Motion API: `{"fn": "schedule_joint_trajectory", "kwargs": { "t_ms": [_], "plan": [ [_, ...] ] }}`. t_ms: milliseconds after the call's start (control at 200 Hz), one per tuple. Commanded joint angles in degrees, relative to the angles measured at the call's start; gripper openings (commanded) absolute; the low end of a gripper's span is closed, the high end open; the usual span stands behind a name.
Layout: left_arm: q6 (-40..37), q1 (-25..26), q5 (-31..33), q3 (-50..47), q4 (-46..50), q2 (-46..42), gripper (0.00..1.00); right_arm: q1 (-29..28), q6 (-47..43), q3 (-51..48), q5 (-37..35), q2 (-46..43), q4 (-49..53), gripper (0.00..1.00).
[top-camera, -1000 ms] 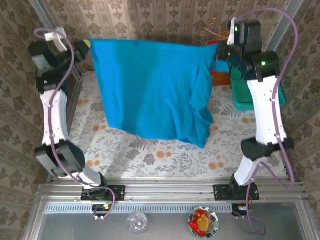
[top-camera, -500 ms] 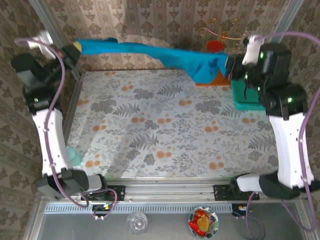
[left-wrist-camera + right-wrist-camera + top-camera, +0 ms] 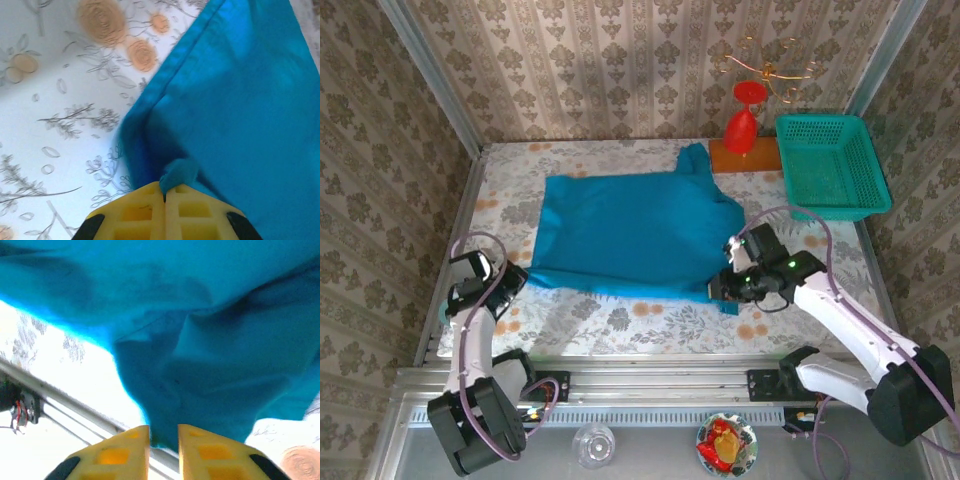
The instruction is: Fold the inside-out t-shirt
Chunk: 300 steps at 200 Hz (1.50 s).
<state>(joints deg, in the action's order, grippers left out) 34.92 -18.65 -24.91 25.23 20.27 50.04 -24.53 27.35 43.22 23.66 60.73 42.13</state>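
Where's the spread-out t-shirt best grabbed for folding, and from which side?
Probably by its two near corners, coming in low from the near side: the t-shirt lies flat but for that edge, which is held up off the table. The left gripper pinches one corner; the right gripper straddles the other, jaws apart.

The t-shirt [image 3: 630, 235] lies on the table [image 3: 620, 322], the basket [image 3: 832, 165] behind-right.

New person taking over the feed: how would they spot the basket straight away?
Look to the far right corner of the floral table, beyond the blue t-shirt. The basket sits there, right of a red goblet-shaped piece; it alone is teal-green open mesh with a rectangular rim.
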Motion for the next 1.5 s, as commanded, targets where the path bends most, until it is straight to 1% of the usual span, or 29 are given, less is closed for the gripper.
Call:
{"fn": "schedule_joint_trajectory", "kwargs": {
  "t_ms": [0, 55, 140, 180, 240, 280, 435, 545, 585, 695, 760, 900, 965, 1035, 1085, 1115, 1130, 1200, 1230, 1255, 1305, 1405, 1495],
  "plan": [
    [-1.80, -1.18, 5.29, 1.54, 0.13, -2.27, 0.00, -1.31, 5.75, -0.59, 2.34, -0.09, -4.68, 0.41],
    [-2.13, -1.55, 6.48, 2.15, 0.62, -3.03, 0.00, -1.31, 6.04, -0.02, -0.63, -0.38, -3.11, 0.45],
    [-2.54, -2.16, 8.83, 3.25, 1.89, -4.64, 0.05, -1.13, 6.44, 1.95, -7.36, -0.63, 0.61, 0.50],
    [-2.57, -2.29, 9.86, 3.72, 2.51, -5.32, 0.11, -1.04, 6.94, 2.70, -10.23, -0.34, 2.04, 0.50],
    [-2.79, -2.42, 10.75, 4.36, 3.17, -6.23, 0.25, -1.04, 7.79, 3.17, -12.99, 0.62, 3.31, 0.50],
    [-2.98, -2.39, 11.31, 4.96, 3.88, -6.80, 0.30, -1.13, 8.17, 2.99, -13.43, 1.61, 3.73, 0.50],
    [-5.96, -2.43, 13.13, 7.34, 7.56, -9.49, 0.36, -1.89, 8.69, 1.48, -12.82, 5.51, 2.17, 0.50],
    [-7.36, -2.29, 12.25, 7.69, 7.84, -11.29, 0.40, -2.22, 8.12, 0.25, -9.61, 9.33, -1.96, 0.51],
    [-7.36, -2.29, 10.98, 7.19, 6.79, -11.66, 0.41, -2.32, 8.11, 0.20, -10.42, 11.06, -2.65, 0.51],
    [-6.99, -1.53, 3.75, 5.54, 2.05, -10.62, 0.39, -2.70, 7.57, 0.77, -18.36, 15.39, -1.64, 0.49],
    [-7.07, 0.24, 1.46, 5.51, 0.41, -8.81, 0.37, -2.71, 7.36, 0.36, -20.30, 17.56, -2.34, 0.48],
    [-9.05, 6.41, 3.50, 7.07, 0.15, -3.27, 0.33, -3.42, 10.40, -1.09, -23.78, 22.22, -2.08, 0.46],
    [-9.29, 8.91, 3.72, 7.79, -0.65, -0.55, 0.33, -4.30, 12.46, -2.00, -25.24, 22.22, -1.01, 0.46],
    [-8.65, 11.23, 3.71, 7.58, -2.99, 2.29, 0.32, -5.32, 14.91, -3.52, -24.93, 20.64, -0.67, 0.46],
    [-7.49, 12.47, 3.81, 7.14, -5.00, 4.57, 0.30, -6.14, 17.04, -5.14, -23.97, 19.41, -0.77, 0.41],
    [-6.74, 13.08, 3.81, 6.87, -6.19, 6.03, 0.28, -6.67, 18.41, -6.35, -23.33, 16.60, -1.02, 0.37],
    [-6.36, 13.33, 3.75, 6.73, -6.82, 6.81, 0.27, -6.85, 19.06, -6.92, -22.98, 15.81, -1.10, 0.34],
    [-5.00, 14.59, 3.30, 6.32, -9.72, 10.18, 0.25, -7.91, 22.07, -9.64, -21.39, 12.09, -1.68, 0.13],
    [-4.66, 15.14, 3.24, 6.23, -10.87, 11.62, 0.24, -8.07, 23.10, -10.62, -21.11, 10.64, -1.51, 0.06],
    [-4.37, 15.46, 3.20, 6.23, -11.60, 13.15, 0.23, -8.16, 24.04, -11.22, -21.06, 9.55, -1.02, 0.03],
    [-4.04, 15.85, 2.80, 6.61, -12.69, 16.00, 0.22, -8.20, 25.56, -12.30, -21.76, 7.40, 0.26, 0.00],
    [-3.41, 15.91, 1.83, 7.11, -14.89, 21.91, 0.21, -8.33, 28.56, -14.50, -22.16, 3.11, 1.10, 0.00],
    [-3.19, 14.96, 1.11, 7.67, -15.61, 26.79, 0.20, -8.34, 31.10, -15.80, -22.20, 0.19, 1.59, 0.00]
  ]
}}
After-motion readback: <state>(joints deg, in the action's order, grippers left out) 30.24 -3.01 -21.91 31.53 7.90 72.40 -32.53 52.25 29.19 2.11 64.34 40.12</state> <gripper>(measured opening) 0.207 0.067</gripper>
